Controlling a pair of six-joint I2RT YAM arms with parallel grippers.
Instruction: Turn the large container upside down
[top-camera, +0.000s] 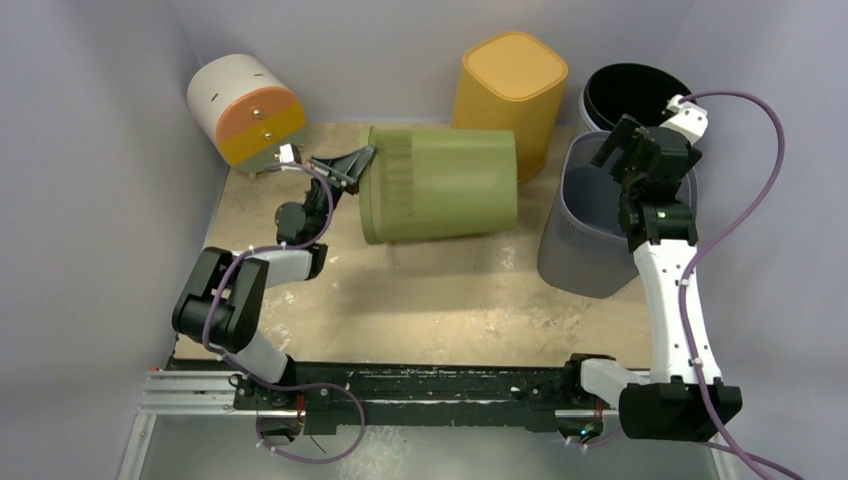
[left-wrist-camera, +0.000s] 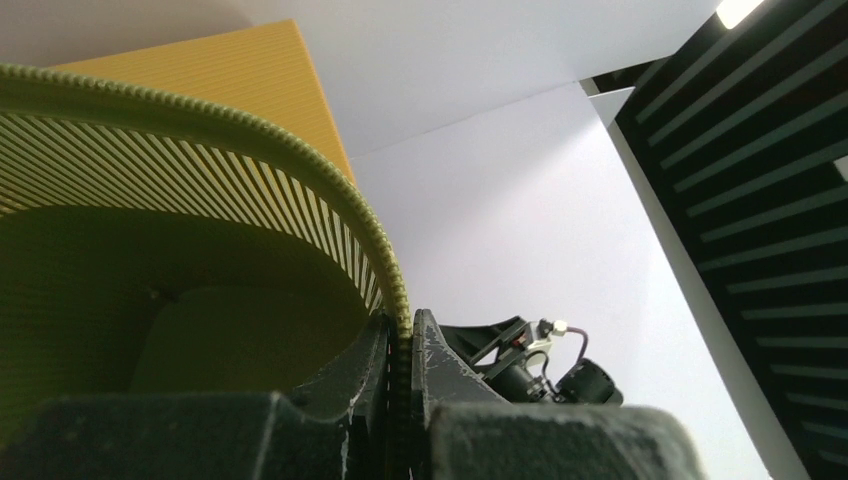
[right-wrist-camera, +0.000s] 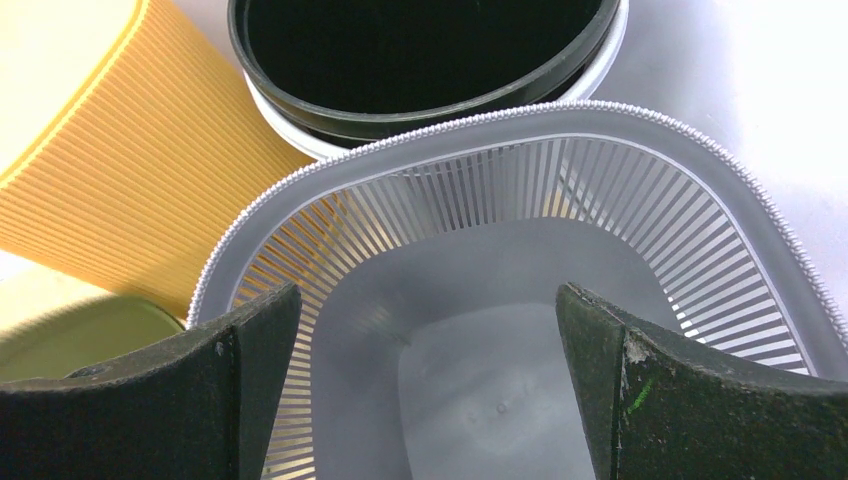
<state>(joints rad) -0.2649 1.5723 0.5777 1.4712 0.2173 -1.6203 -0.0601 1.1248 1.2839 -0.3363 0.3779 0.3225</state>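
Green slatted container (top-camera: 440, 185) is held sideways in the air above mid-table, open mouth facing left, closed base facing right toward the grey basket (top-camera: 585, 255); not upside down yet. Left gripper (top-camera: 358, 160) is at the upper-left part of its mouth, jaws pinched narrow on the toothed green rim. In the left wrist view one finger (left-wrist-camera: 360, 370) sits inside the wall and the other finger (left-wrist-camera: 432, 350) outside, with the rim edge sandwiched between them and the container's slatted wall (left-wrist-camera: 200, 190) curving off to the left. Right gripper (top-camera: 615, 150) hangs over the grey basket's open top, jaws spread wide, holding nothing; the right wrist view shows the gripper (right-wrist-camera: 430, 330) with both fingers framing the basket's interior, and its white toothed rim (right-wrist-camera: 640, 115) not touched as far as I can tell. Yellow-orange ribbed container (top-camera: 510, 85) stands upright at the back, just behind the green one, and is also seen left of the basket (right-wrist-camera: 110, 170). Black round bin (top-camera: 630, 95) stands behind the basket, rim (right-wrist-camera: 400, 118) close to the basket's rim. The green base (right-wrist-camera: 90, 335) shows at lower left in the right wrist view. White-and-orange cylinder (top-camera: 245, 110) is tipped in the back-left corner. Tan tabletop (top-camera: 450, 310).
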